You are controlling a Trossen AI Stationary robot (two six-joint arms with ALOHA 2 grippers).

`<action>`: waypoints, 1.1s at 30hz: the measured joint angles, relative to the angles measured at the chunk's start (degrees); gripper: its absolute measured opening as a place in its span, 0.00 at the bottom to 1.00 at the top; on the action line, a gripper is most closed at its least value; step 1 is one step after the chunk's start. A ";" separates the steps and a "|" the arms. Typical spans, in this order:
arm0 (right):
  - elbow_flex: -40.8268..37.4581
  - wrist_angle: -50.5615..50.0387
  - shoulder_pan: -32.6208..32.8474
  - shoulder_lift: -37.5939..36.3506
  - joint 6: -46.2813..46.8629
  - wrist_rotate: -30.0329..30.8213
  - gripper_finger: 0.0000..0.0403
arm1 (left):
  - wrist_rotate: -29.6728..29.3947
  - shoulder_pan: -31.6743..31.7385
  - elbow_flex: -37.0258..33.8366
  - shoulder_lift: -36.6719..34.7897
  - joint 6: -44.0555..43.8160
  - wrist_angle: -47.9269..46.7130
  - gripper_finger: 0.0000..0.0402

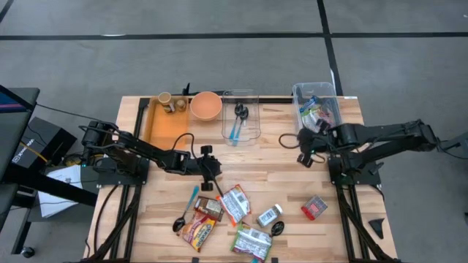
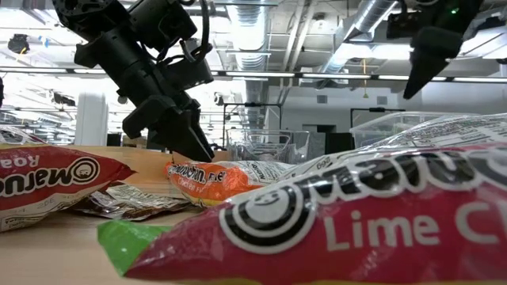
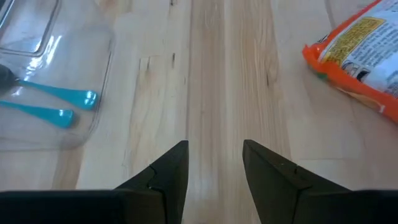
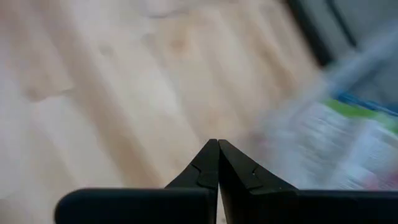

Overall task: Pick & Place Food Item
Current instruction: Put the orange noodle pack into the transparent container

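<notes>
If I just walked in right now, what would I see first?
You would first see the colourful food packets scattered along the near side of the wooden table. Two dark arms reach in over it: the left gripper hangs open just behind the packets, empty, and the right gripper is shut beside a clear bin of more packets at the back right. An orange bowl stands at the back.

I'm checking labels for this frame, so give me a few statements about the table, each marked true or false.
1. The left tool is open and holds nothing. True.
2. The right tool is open. False: it is shut and empty.
3. Teal-handled spoons lie in the clear plastic tub. True.
4. The peach round bowl sits among the food packets. False: it stands at the far edge beside the orange tray.
</notes>
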 joint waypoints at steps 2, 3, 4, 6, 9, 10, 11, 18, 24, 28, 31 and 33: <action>-1.91 4.46 1.99 0.02 -2.08 -3.00 0.00 | 0.02 -0.01 0.00 0.01 0.08 0.42 0.36; -2.59 6.92 3.17 0.02 -3.38 -4.33 0.00 | 0.02 -0.01 0.00 0.01 0.08 0.78 0.36; -2.87 8.89 4.31 0.02 -5.26 -6.07 0.00 | 0.02 -0.07 0.00 0.00 0.10 1.06 0.36; -2.87 11.85 6.39 0.00 -10.25 -9.20 0.00 | 0.00 -0.31 0.00 0.00 0.18 1.45 0.36; -2.86 16.94 9.49 -0.23 -15.70 -11.22 0.00 | 1.25 -1.18 0.00 0.01 0.37 1.47 0.36; -2.75 17.85 10.45 -0.51 -17.45 -11.42 0.00 | 2.72 -1.47 0.00 0.01 0.41 1.54 0.36; -2.52 18.65 11.35 -0.63 -19.07 -11.53 0.00 | 4.24 -1.83 0.00 0.01 0.55 1.66 0.36; -0.99 20.99 15.59 -0.57 -22.00 -11.50 0.00 | 8.12 -5.06 0.00 0.01 5.48 5.26 0.36; -0.99 21.26 16.32 -0.53 -22.44 -11.01 0.00 | 9.17 -7.76 -0.04 -1.21 5.17 4.56 0.37; -0.99 21.26 16.29 -0.55 -22.44 -10.97 0.00 | 14.53 -10.19 -0.05 -2.12 1.74 4.60 0.44; -0.99 21.43 16.29 -0.55 -22.44 -10.96 0.00 | 15.02 -11.63 0.02 -2.42 0.26 5.87 0.52; -0.99 21.65 16.29 -0.55 -22.44 -10.94 0.00 | 14.50 -11.95 0.00 -2.40 0.05 5.34 0.58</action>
